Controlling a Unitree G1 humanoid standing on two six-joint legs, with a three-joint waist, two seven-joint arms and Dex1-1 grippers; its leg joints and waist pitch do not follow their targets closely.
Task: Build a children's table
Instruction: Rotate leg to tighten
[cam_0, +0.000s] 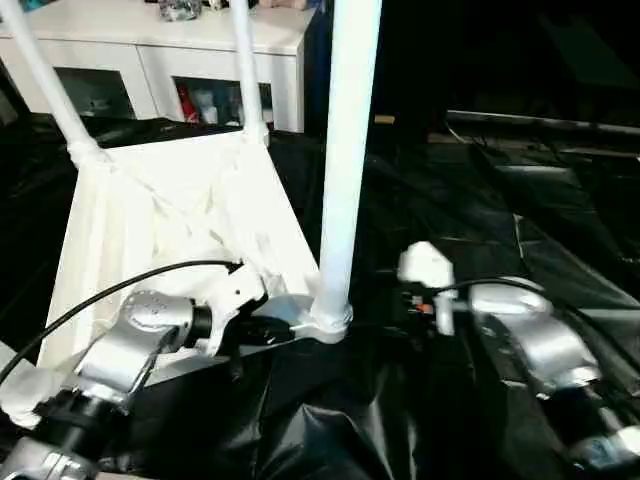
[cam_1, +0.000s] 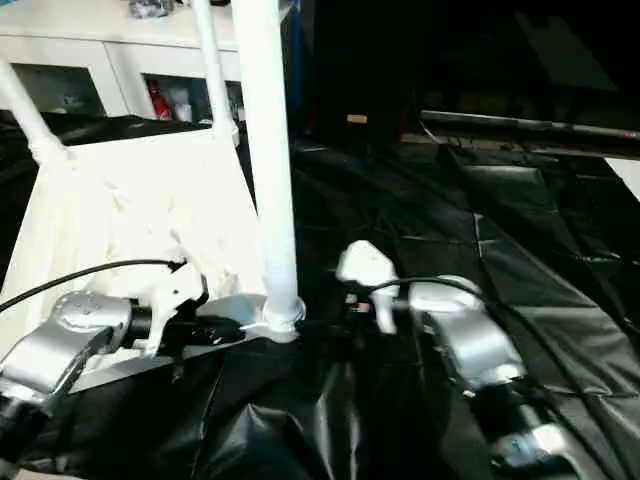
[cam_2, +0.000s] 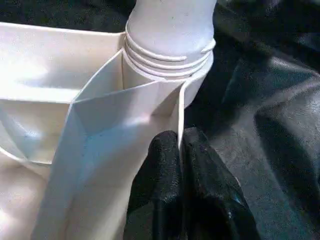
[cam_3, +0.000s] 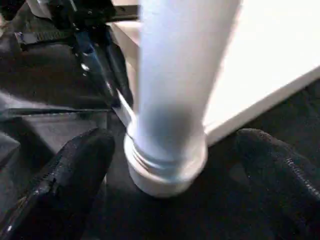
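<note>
The children's table lies upside down, its ribbed white top (cam_0: 170, 220) on black sheeting. A long white leg (cam_0: 345, 150) stands in the near corner socket (cam_0: 330, 320). Two more legs (cam_0: 45, 80) (cam_0: 245, 60) rise at the far corners. My left gripper (cam_0: 270, 330) is shut on the top's thin rim wall just beside that socket, and its black fingers (cam_2: 165, 170) pinch the wall from both sides. My right gripper (cam_3: 172, 140) is open, with one finger (cam_3: 80, 165) on each side of the near leg's base and a gap to the leg on both sides.
Black plastic sheeting (cam_0: 480, 200) covers the ground around the table and stretches away to the right. A white cabinet (cam_0: 150, 40) with glass-fronted compartments stands behind the table. A dark bar (cam_1: 520, 125) lies at the far right.
</note>
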